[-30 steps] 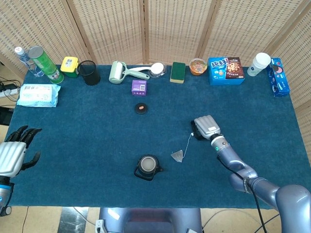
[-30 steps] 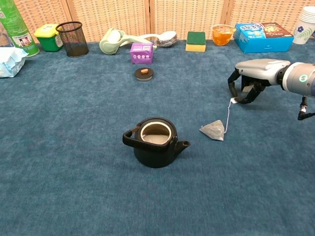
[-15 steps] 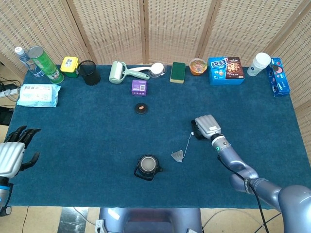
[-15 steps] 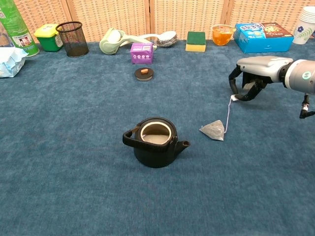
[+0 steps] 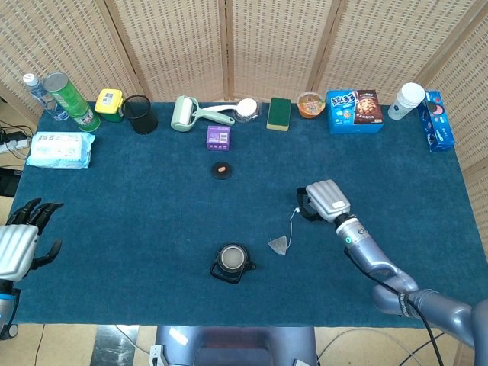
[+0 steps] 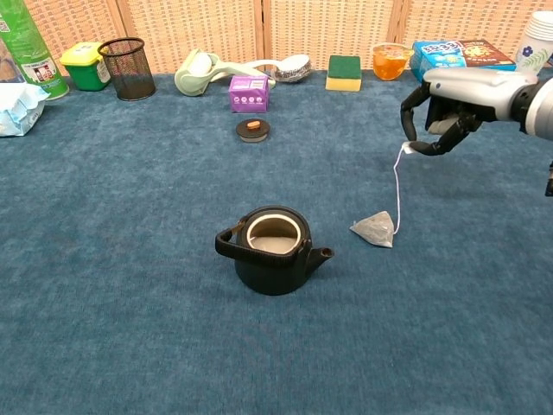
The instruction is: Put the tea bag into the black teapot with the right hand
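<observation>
Right hand (image 6: 454, 108) hangs above the cloth beyond and to the right of the black teapot (image 6: 272, 250), its fingertips pinching the tag end of a string. That string drops to the tea bag (image 6: 374, 228), which lies on the blue cloth just right of the teapot's spout. Farther back sits the teapot's lid (image 6: 252, 130), then a purple box (image 6: 248, 92).

A staged robot test room, not a home: a bench (image 5: 137, 198) covered in dark blue carpet stands before woven rattan folding screens (image 5: 267, 46), unrelated household goods line its far edge, and a white power strip with cables (image 5: 9, 141) lies on the floor beside it.
</observation>
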`<state>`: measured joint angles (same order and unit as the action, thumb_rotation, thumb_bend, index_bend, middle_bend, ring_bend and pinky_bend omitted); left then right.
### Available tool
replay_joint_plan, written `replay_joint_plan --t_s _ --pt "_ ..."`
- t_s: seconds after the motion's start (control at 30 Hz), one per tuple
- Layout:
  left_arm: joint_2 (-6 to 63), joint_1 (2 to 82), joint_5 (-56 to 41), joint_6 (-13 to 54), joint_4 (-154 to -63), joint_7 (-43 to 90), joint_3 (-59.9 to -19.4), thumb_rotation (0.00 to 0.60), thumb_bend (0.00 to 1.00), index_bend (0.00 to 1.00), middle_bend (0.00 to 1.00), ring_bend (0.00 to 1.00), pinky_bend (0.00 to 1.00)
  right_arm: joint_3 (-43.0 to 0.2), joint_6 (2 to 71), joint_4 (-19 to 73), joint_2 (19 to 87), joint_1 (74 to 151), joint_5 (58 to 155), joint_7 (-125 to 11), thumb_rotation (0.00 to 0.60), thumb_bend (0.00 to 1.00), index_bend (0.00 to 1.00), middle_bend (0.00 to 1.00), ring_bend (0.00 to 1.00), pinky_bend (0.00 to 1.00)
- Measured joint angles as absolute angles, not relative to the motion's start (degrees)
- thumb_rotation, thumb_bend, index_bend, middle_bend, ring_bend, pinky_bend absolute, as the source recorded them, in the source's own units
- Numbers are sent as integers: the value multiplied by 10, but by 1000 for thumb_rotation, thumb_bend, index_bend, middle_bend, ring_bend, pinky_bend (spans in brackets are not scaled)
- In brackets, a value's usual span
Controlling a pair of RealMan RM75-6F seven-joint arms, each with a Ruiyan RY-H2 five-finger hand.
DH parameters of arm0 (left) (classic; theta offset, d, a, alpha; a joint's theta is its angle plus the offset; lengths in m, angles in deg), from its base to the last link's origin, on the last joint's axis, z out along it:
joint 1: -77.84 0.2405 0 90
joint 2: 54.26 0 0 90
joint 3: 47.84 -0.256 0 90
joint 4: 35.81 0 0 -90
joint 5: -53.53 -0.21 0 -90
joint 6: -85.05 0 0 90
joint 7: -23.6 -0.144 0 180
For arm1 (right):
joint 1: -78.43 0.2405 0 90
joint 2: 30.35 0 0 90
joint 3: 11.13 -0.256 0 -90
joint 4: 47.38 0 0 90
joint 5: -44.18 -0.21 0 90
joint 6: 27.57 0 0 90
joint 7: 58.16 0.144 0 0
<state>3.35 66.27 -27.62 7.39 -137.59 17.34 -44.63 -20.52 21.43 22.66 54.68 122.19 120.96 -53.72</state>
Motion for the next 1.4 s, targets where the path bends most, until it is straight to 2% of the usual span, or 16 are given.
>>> replay_joint_plan --t_s 0.47,0.77,1.4 --pt "35 676 -283 61 -1373 189 -454 600 450 156 193 85 144 -208 282 405 445 1191 1248 -532 600 533 642 1000 1000 1000" --pt "32 689 -289 46 -1369 203 -457 600 449 157 192 84 144 -208 312 471 407 1180 1284 -503 600 533 646 1000 1000 1000" --pt "20 710 -303 20 -1355 241 -460 600 450 158 193 84 144 -216 330 592 338 1186 1334 -431 600 532 669 1000 1000 1000"
